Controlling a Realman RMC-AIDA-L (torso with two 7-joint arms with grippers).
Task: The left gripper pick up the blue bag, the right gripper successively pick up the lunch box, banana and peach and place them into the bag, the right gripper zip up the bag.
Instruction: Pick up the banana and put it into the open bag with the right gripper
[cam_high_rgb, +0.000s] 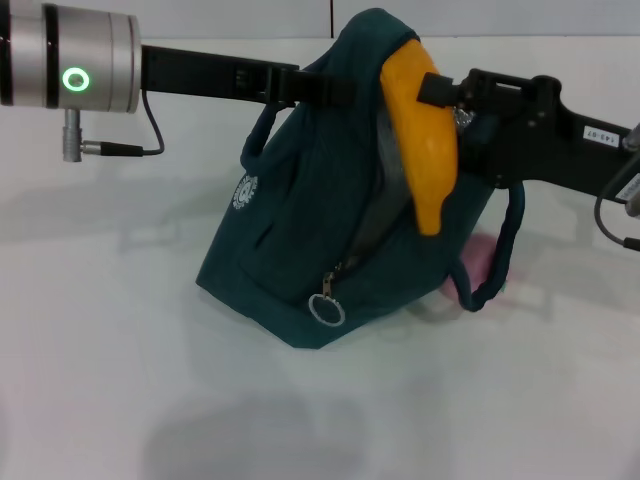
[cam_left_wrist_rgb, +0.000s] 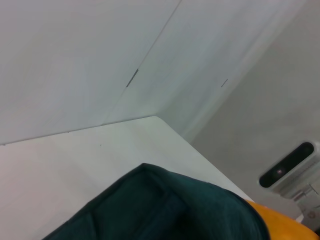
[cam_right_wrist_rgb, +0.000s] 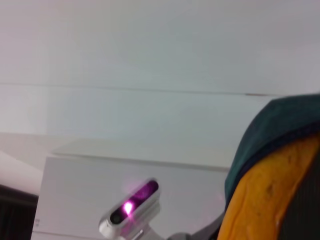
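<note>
The left gripper (cam_high_rgb: 330, 88) is pinching the bag (cam_high_rgb: 320, 230) top, holding it up. The right gripper (cam_high_rgb: 450, 95) is clamping the banana (cam_high_rgb: 420, 130) at the opening; releasing early risks dropping it outside.

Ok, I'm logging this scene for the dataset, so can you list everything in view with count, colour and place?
bag: one, dark teal-blue, standing mid-table, top held up.
banana: one, yellow-orange, at the bag's opening.
peach: one, pink, on the table behind the bag, partly hidden.
zipper ring: one, silver, low on the bag's front.
table: one, white.
left claw: gripping the bag's top.
right claw: holding the banana.
</note>
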